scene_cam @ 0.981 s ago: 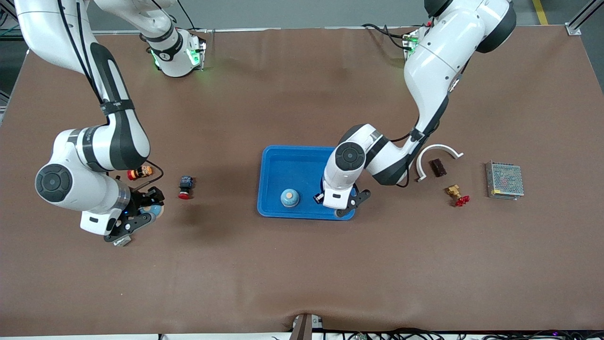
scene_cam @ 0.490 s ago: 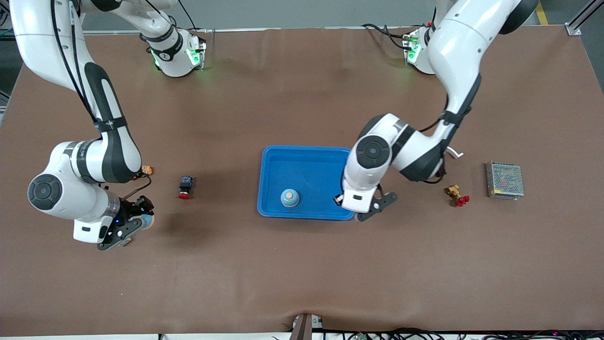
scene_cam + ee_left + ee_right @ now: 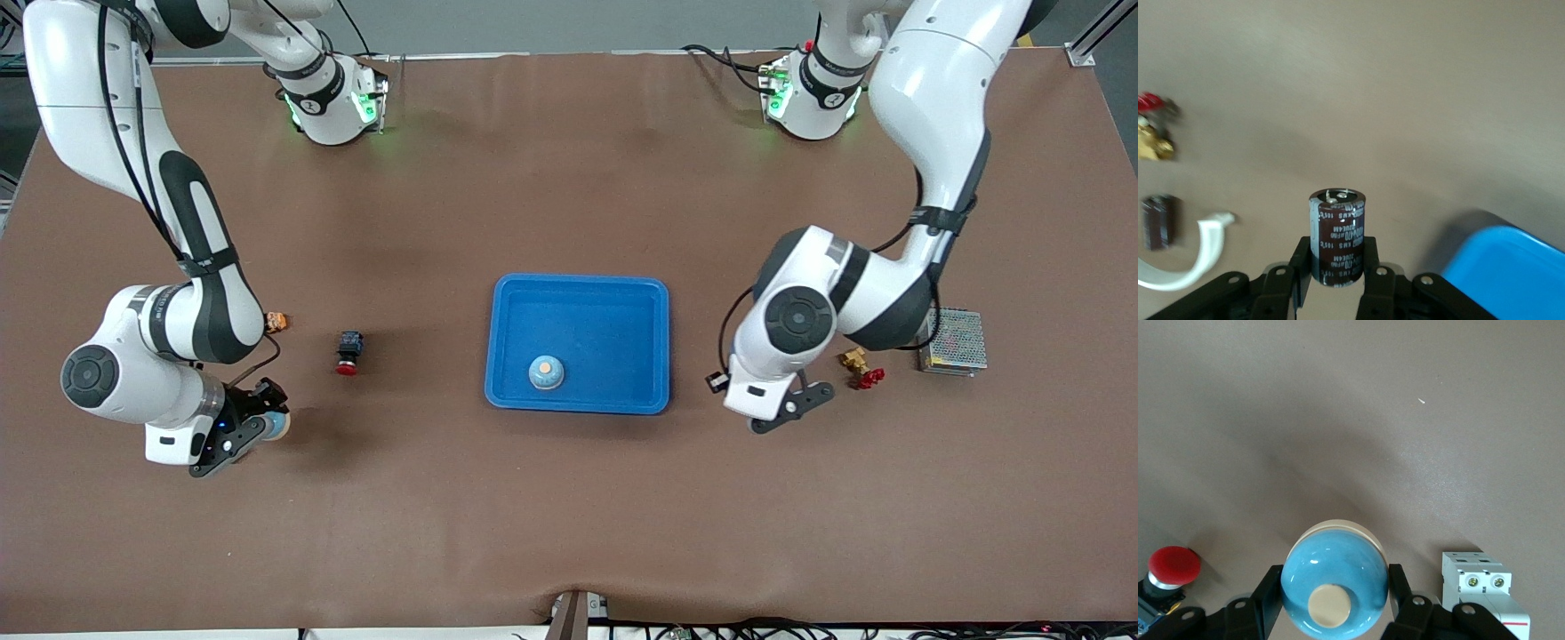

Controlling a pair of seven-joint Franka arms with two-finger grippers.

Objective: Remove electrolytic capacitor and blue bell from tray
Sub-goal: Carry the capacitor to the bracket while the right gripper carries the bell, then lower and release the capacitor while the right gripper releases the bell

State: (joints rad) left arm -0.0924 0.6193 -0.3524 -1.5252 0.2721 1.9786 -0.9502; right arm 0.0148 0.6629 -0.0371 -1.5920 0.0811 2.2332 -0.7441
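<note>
Fingers (image 3: 1371, 283) on the left gripper (image 3: 1338, 280) pinch the capacitor (image 3: 1338, 235) on its side between them; right gripper (image 3: 1333, 603) fingers (image 3: 1268, 593) squeeze a blue bell (image 3: 1335, 583) over the worktop (image 3: 569, 498).

Counter (image 3: 569, 498) is a matt brown cover, smooth, slightly creased. Tray (image 3: 507, 391) glossy blue plastic. Bell (image 3: 1334, 582) has a glossy blue glazed dome with a matt cream button. Capacitor (image 3: 1337, 237) has a shiny dark brown printed sleeve and metal top. Valve (image 3: 1153, 143) is brass-coloured metal. Clamp (image 3: 1201, 250) smooth white plastic. Arms glossy white plastic shells.
</note>
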